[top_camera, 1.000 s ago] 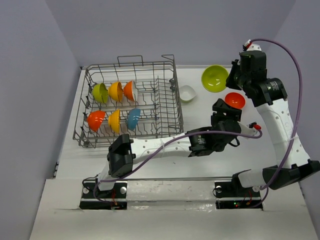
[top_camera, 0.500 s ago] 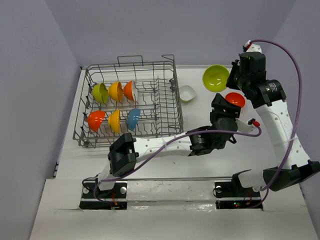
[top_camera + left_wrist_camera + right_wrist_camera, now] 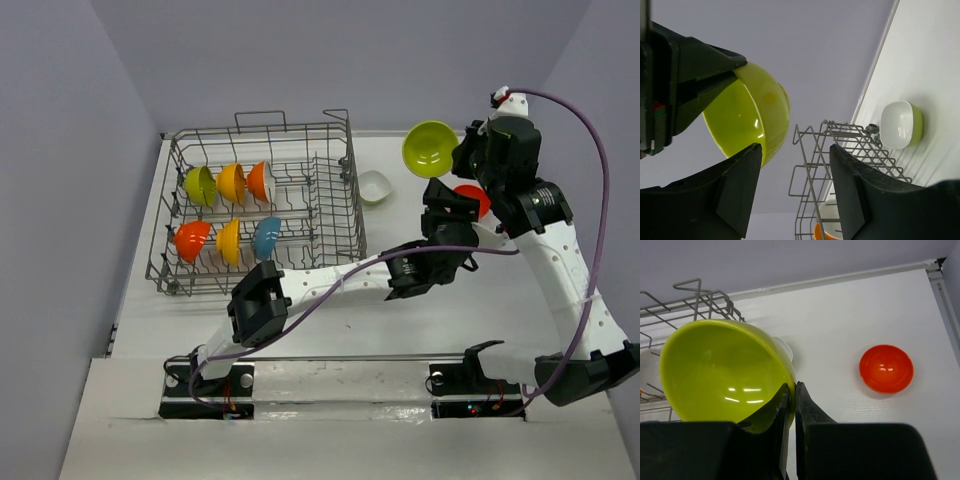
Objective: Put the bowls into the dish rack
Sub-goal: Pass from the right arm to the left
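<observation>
White surface (image 3: pixel 400 320) under lilac walls, with the dish rack (image 3: pixel 352 190) at its far-left corner. My right end effector (image 3: pixel 793 400) pinches the rim of the lime green bowl (image 3: pixel 725 372), held aloft near the far edge. My left end effector (image 3: pixel 795 185) hangs open and empty just beside it. I should carry the bowl high over the rack's right wall, then seat it on edge between free tines before releasing.

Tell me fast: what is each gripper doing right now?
Left gripper: open, holding nothing.
Right gripper: shut on the lime green bowl, pinching its rim.
</observation>
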You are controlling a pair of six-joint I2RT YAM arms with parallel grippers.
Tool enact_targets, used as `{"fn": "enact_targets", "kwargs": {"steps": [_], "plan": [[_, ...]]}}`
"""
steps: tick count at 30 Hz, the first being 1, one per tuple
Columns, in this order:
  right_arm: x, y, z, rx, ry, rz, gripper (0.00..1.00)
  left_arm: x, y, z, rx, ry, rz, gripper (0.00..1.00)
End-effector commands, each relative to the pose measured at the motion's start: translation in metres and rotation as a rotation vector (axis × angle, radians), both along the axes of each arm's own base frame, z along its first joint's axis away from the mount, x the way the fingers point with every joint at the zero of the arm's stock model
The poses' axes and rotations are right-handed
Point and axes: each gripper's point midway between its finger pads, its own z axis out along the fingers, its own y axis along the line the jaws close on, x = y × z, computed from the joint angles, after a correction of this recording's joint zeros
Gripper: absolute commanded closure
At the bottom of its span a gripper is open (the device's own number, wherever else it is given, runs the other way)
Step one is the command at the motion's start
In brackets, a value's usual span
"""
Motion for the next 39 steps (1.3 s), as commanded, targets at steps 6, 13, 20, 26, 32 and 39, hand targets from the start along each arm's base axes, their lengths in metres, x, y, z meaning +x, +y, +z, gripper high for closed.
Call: {"fn": "enact_targets", "kwargs": {"steps": [6,13,20,26,32,39], "plan": [[-0.008,0.003,0.076,0.040,-0.365,0.046,0.99,0.018,0.015,0.040,-0.124,-0.023,0.055,0.31],[-0.003,0.011,0.074,0.028,-0.379,0.086,0.99,0.028,0.013,0.056,-0.137,-0.049,0.077,0.31],[-0.014,0.018,0.081,0.043,-0.427,0.134,0.99,0.039,0.014,0.054,-0.136,-0.051,0.093,0.31],[-0.019,0.017,0.080,0.038,-0.429,0.138,0.99,0.050,0.018,0.055,-0.126,-0.064,0.117,0.31],[-0.024,0.017,0.080,0.035,-0.432,0.150,0.99,0.062,0.028,0.059,-0.137,-0.078,0.154,0.31],[-0.027,0.019,0.078,0.032,-0.431,0.157,0.99,0.073,0.039,0.062,-0.153,-0.090,0.199,0.31]]}}
